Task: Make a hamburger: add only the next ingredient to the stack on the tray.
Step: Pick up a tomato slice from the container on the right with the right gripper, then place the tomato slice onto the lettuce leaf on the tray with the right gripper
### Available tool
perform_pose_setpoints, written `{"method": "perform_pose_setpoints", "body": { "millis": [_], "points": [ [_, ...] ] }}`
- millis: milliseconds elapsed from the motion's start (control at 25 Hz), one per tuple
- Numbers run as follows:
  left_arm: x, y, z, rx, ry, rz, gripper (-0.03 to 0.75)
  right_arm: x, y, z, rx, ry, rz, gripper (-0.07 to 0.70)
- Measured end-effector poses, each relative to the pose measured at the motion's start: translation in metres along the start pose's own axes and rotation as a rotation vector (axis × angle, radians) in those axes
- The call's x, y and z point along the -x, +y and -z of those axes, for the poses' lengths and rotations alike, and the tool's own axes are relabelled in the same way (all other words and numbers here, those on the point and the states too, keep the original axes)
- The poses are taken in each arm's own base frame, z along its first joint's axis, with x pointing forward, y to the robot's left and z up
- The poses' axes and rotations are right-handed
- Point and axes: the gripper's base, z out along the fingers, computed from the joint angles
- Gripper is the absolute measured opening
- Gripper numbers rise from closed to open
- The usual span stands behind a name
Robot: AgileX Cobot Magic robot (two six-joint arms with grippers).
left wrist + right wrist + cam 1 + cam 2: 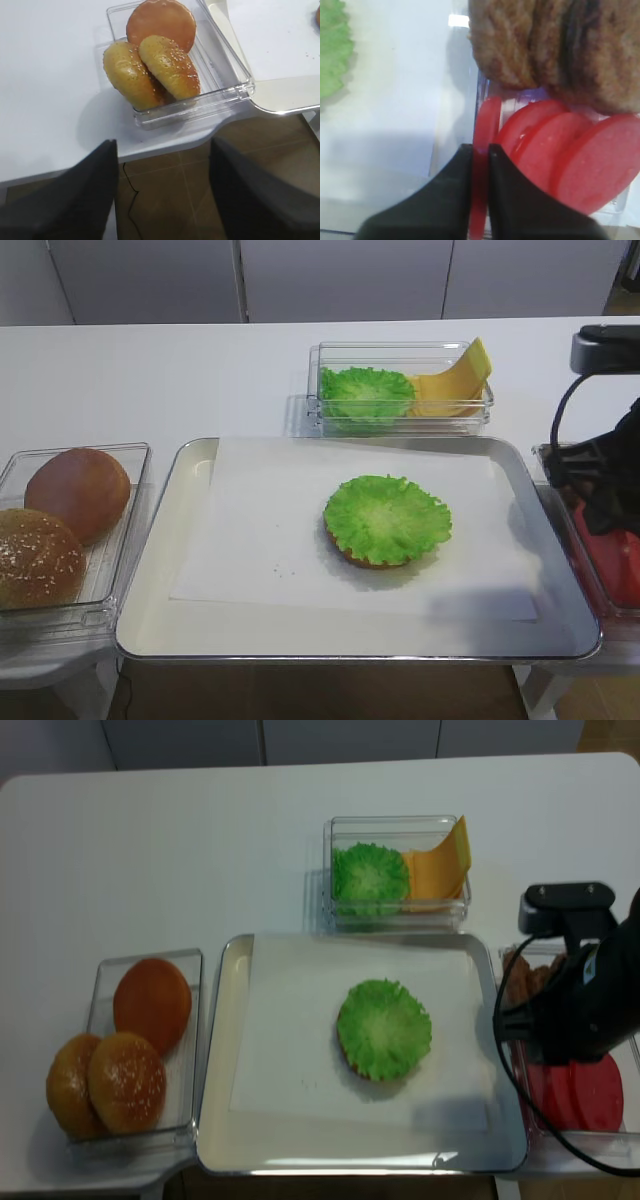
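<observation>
Right pincer (480, 150) clamped on an upright tomato slice (481, 145) in its bin. Left pincer (162, 150) spread wide, holding nothing, near the bun bin (220, 95).

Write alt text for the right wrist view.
The right gripper is shut on an upright red tomato slice in a clear bin, with more tomato slices to its right. Brown patties lie beyond; the stack's lettuce shows at far left.

white table (150, 380), pale cabinet doors (340, 280) behind, brown tiled floor (165, 200)
</observation>
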Motion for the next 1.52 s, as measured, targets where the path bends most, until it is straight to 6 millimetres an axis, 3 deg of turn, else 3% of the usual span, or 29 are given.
{"method": "perform_pose_setpoints", "body": {
  "millis": [400, 600, 720, 1080, 1320, 1520],
  "points": [
    [0.0, 0.0, 0.0, 0.0, 0.0, 0.0, 0.428, 0.006, 0.005, 0.073, 0.03, -0.179, 0.048, 0.06],
    [0.0, 0.0, 0.0, 0.0, 0.0, 0.0, 0.428, 0.013, 0.025, 0.095, 0.022, -0.249, 0.155, 0.06],
    [0.0, 0.0, 0.0, 0.0, 0.0, 0.0, 0.428, 0.018, 0.043, 0.088, 0.01, -0.235, 0.213, 0.06],
    [0.0, 0.0, 0.0, 0.0, 0.0, 0.0, 0.428, 0.047, 0.104, 0.032, 0.035, -0.193, 0.374, 0.06],
    [0.0, 0.0, 0.0, 0.0, 0.0, 0.0, 0.428, 0.064, 0.121, -0.002, -0.021, -0.161, 0.439, 0.06],
    [0.0, 0.0, 0.0, 0.0, 0.0, 0.0, 0.428, 0.067, 0.123, -0.013, -0.038, -0.142, 0.465, 0.06]
  ]
}}
